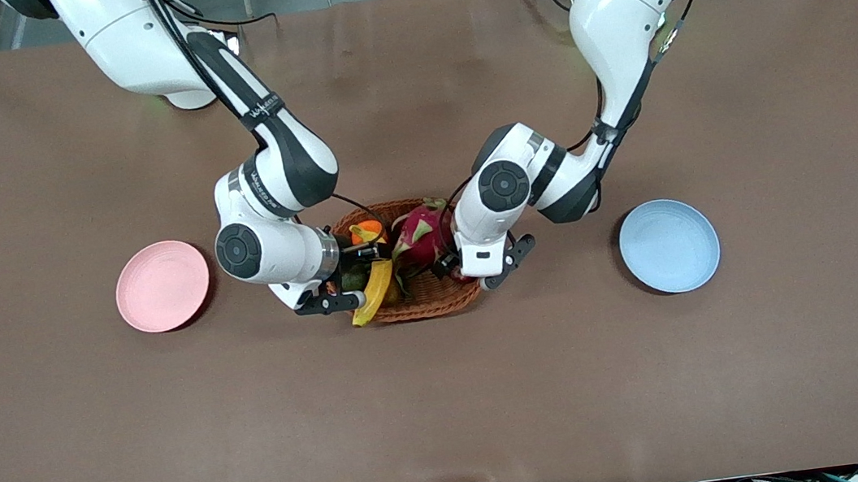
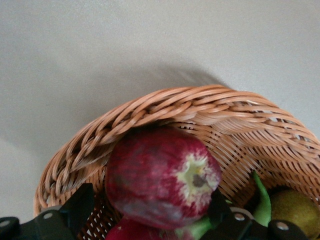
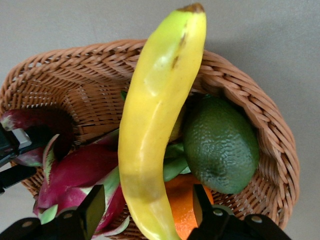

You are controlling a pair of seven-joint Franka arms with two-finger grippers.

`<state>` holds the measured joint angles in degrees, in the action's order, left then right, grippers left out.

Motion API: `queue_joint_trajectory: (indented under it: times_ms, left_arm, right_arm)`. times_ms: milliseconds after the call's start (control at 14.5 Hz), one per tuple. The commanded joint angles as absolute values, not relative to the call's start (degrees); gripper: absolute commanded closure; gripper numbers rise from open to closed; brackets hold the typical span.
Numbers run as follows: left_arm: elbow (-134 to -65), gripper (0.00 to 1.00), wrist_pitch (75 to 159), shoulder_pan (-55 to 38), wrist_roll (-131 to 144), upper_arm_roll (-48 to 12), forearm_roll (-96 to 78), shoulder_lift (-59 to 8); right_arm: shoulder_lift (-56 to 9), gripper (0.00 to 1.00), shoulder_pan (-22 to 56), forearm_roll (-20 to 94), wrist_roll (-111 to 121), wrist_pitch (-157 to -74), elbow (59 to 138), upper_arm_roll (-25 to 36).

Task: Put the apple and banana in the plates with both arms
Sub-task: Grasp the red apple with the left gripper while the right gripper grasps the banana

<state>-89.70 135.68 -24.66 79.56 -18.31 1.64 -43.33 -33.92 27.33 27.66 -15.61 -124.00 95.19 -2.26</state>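
Note:
The dark red apple (image 2: pixel 160 175) with a pale patch lies in the wicker basket (image 1: pixel 428 303) at the left arm's end. My left gripper (image 2: pixel 150 194) is open, a finger (image 2: pixel 82 205) on each side of the apple, one clearly apart from it. The yellow banana (image 1: pixel 373 289) leans over the basket rim at the right arm's end. My right gripper (image 3: pixel 148 190) is open around the banana (image 3: pixel 155 125), with gaps on both sides. The pink plate (image 1: pixel 163 286) and the blue plate (image 1: pixel 669 245) lie bare beside the basket, one toward each end of the table.
The basket also holds a pink dragon fruit (image 1: pixel 420 238), an orange (image 1: pixel 366 232) and a green bumpy fruit (image 3: pixel 220 145). Both hands are low over the basket, my left gripper (image 1: pixel 455 267) and my right gripper (image 1: pixel 362 259) close together. Brown table (image 1: pixel 451 418) lies all around.

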Motion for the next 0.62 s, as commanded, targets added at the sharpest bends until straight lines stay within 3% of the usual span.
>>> queue_joint_trajectory:
  times_ms: [0,345,552]
  left_arm:
    - [-88.7,0.18,137.5,-24.8,80.4,-18.1,1.8,-44.6]
    - [-88.7,0.64,137.5,-24.5,80.2,-18.1,1.5,-44.2]
    - [-88.7,0.8,135.3,-24.2,80.3,-18.1,1.6,-42.2]
  right_arm:
    - [-35.1,0.25,27.9,28.8,-16.1,-124.1,94.7,-1.8]
    - [-35.7,0.26,28.2,28.8,-16.2,-123.8,94.7,-1.8]
    - [-35.7,0.29,28.3,28.9,-16.2,-123.6,94.7,-1.8]
